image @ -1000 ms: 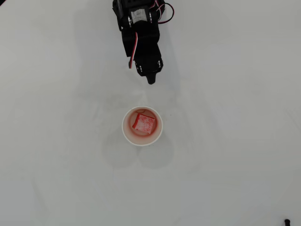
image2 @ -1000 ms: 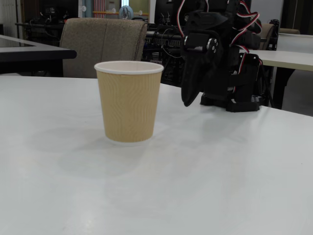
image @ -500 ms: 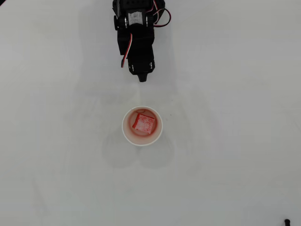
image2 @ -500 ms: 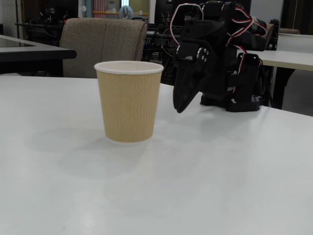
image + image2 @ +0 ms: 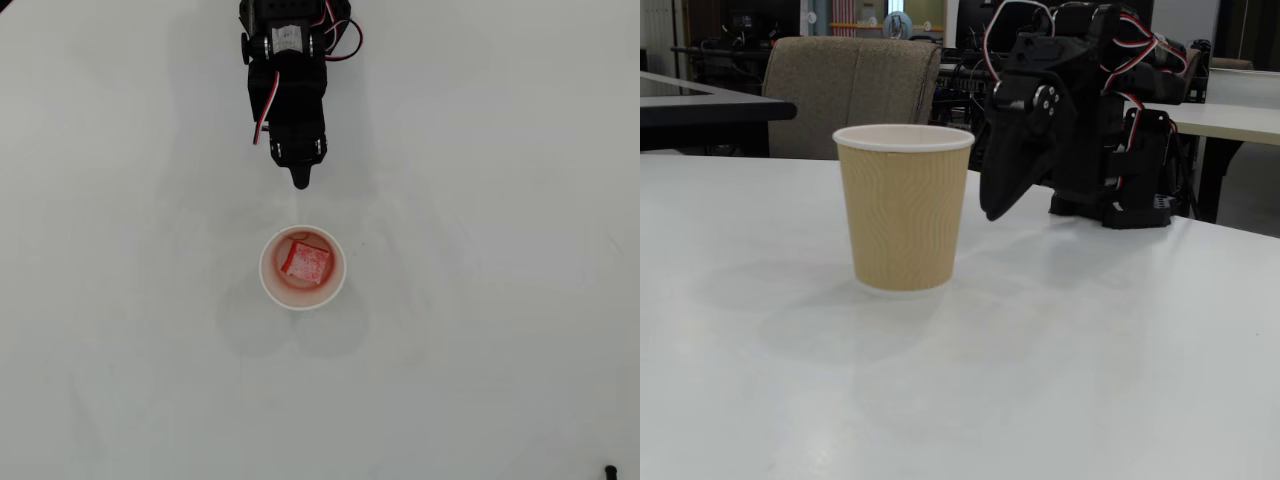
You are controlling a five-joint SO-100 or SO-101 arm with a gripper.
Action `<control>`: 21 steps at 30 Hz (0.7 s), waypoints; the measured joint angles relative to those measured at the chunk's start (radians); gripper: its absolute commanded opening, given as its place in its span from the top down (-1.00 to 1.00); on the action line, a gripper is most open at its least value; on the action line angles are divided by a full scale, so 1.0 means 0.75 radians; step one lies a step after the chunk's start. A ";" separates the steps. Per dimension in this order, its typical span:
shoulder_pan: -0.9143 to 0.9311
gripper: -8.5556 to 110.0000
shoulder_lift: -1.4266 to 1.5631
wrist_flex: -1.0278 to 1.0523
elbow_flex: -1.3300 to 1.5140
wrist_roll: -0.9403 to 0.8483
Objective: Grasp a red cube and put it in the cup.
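Observation:
The red cube point(image 5: 306, 262) lies inside the cup point(image 5: 270, 284), seen from above as a white ring in the middle of the table. From the fixed view the cup point(image 5: 903, 205) is a tan ribbed paper cup with a white rim, and the cube is hidden inside it. My black gripper point(image 5: 300, 183) hangs just behind the cup, its tip pointing down toward the table, fingers together and holding nothing. In the fixed view the gripper point(image 5: 991, 212) sits right of the cup, clear of it.
The arm's base point(image 5: 1130, 180) stands at the back of the white table point(image 5: 500, 330). A padded chair point(image 5: 850, 90) and other desks lie behind the table. A small black item point(image 5: 610, 469) sits at the table's bottom right corner.
The gripper has swung left in the overhead view and now points straight at the cup from behind. Cup and cube have not moved.

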 measured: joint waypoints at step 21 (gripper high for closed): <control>0.080 0.85 0.000 -0.182 0.012 0.000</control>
